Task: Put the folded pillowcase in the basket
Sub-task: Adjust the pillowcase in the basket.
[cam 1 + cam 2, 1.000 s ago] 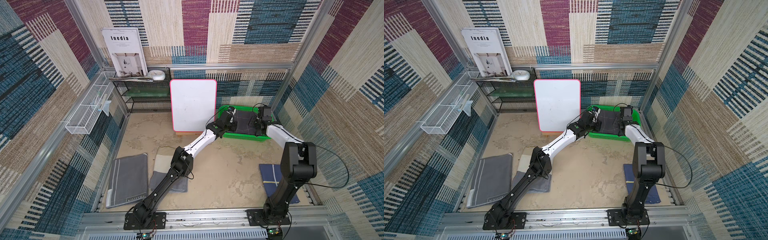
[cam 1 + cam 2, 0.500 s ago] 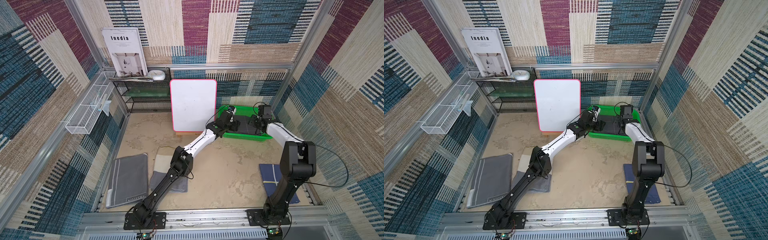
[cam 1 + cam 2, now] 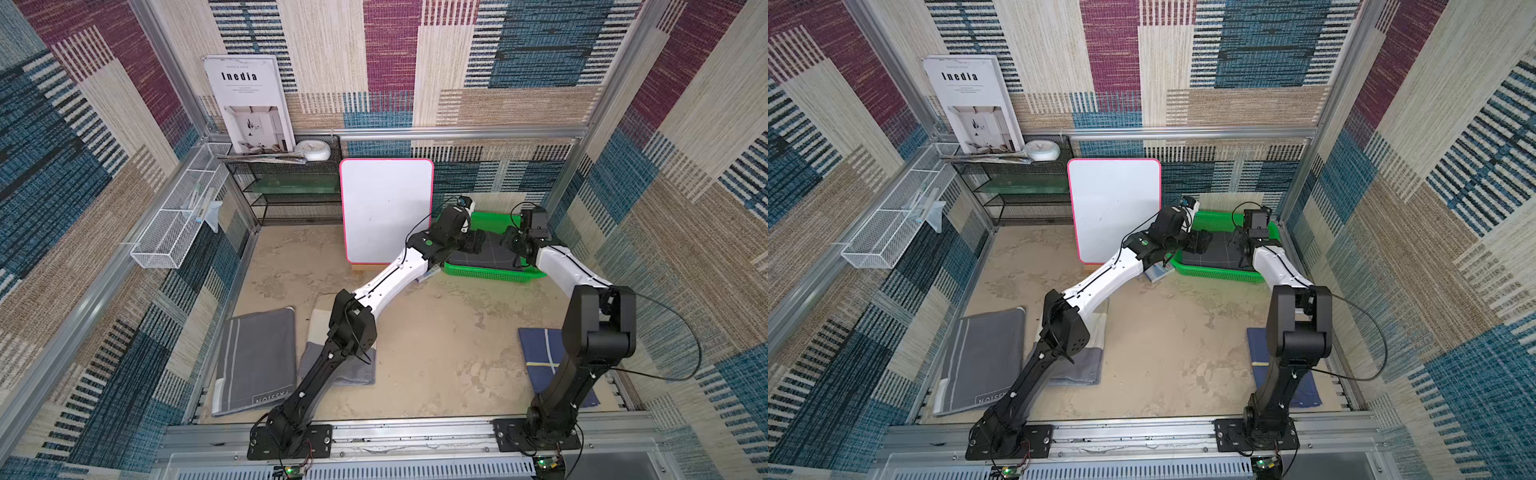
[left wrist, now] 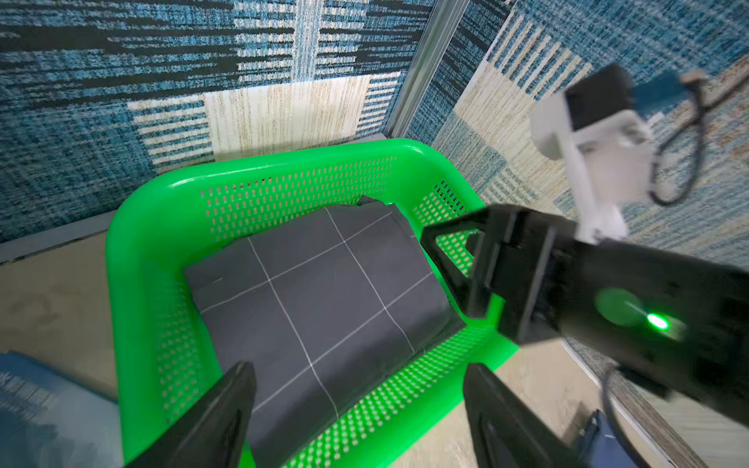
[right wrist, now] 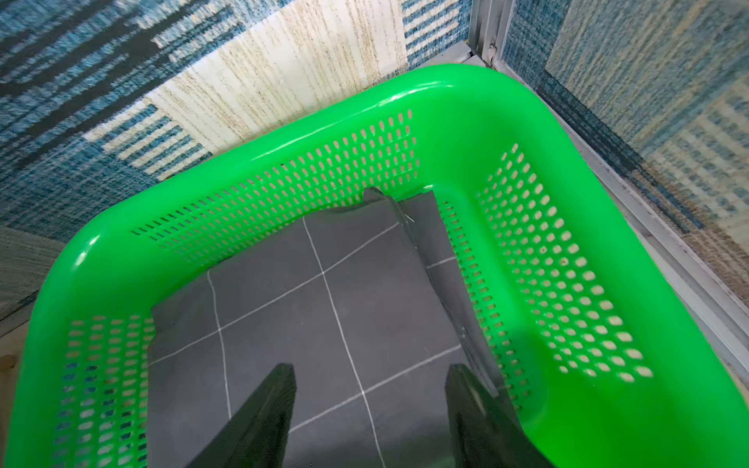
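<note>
left hand (image 4: 358,372) and right hand (image 5: 369,370) are spread over the pillowcase (image 4: 316,283) in the basket (image 4: 133,243), so lift straight up, snagging nothing.

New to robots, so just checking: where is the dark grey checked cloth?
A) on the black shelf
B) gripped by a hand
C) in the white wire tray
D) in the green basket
D: the pillowcase lies flat inside the basket, with nothing gripping it.

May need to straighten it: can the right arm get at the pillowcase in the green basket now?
Likely yes: the right gripper hangs open just above the pillowcase inside the basket, with nothing between them.
</note>
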Available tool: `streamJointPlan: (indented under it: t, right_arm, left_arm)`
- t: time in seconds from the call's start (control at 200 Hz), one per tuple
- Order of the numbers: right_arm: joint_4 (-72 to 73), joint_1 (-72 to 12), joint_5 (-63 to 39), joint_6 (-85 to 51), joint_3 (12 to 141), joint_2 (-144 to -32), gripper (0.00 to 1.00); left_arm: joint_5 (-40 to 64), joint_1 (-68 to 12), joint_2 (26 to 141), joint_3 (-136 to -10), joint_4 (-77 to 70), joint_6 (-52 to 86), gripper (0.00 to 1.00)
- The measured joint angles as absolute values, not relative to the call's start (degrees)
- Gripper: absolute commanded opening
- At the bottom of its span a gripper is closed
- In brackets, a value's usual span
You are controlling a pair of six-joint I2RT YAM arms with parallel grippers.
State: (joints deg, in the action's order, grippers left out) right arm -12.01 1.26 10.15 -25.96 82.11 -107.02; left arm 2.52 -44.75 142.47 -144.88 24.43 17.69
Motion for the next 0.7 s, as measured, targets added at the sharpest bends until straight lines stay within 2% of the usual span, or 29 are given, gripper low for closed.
streamJointPlan:
  t: [0.285,0.501,0.621,0.701]
  right_arm:
    - [-15.6,3.4,8.7,-24.2,91.6,-117.2,0.63]
    - [-17.7,4.2,8.2,-22.9,96.0,-123.1,0.59]
    - [-17.7,4.2,7.0,-21.1,97.3,-125.0,0.52]
    - [-18.1,4.2,6.0,-20.1,98.6,-126.2,0.35]
  left_arm:
    - [4.5,-46.2,124.0,-114.8,17.1,16.3,0.92]
    - [4.2,-46.0,116.8,-102.1,10.3,15.9,0.92]
    - [4.2,-45.9,115.5,-97.8,7.9,15.9,0.92]
    - [4.2,-45.8,115.3,-96.3,7.4,15.9,0.92]
